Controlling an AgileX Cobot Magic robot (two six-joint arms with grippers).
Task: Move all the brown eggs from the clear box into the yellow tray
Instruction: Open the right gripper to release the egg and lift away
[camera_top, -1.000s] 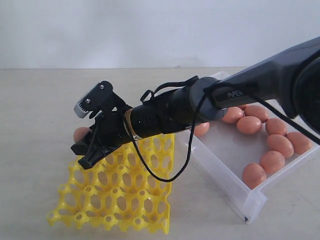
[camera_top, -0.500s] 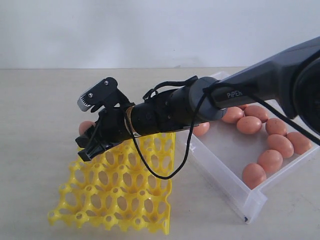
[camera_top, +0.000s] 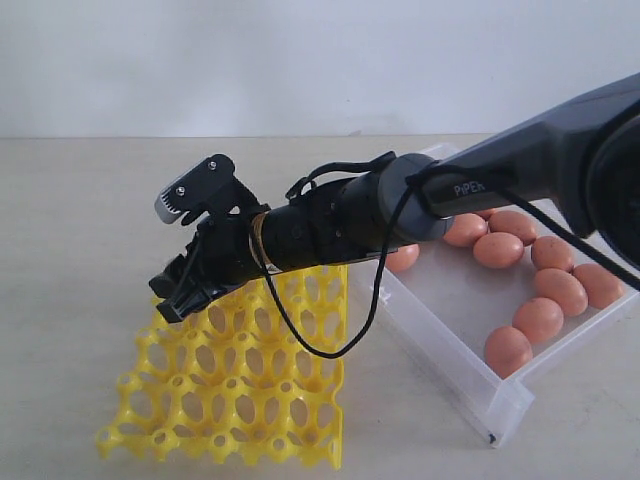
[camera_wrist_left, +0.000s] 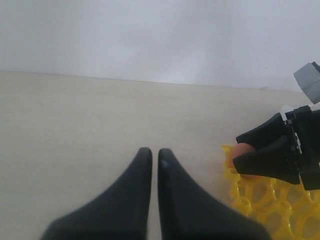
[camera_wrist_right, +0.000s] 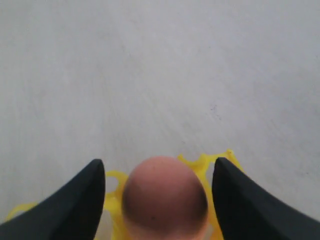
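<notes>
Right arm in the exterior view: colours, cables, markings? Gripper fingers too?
The right arm has a dark grey shell with white PiPER lettering. A loose black cable loops beneath it, a tan band rings the wrist, and a light grey ribbed block sits above the right gripper. Both it and the left gripper have black, tapered fingers.

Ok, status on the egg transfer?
Right gripper open around one brown egg at yellow tray corner. Left gripper shut, empty. More eggs in clear box. Nothing blocking.
</notes>
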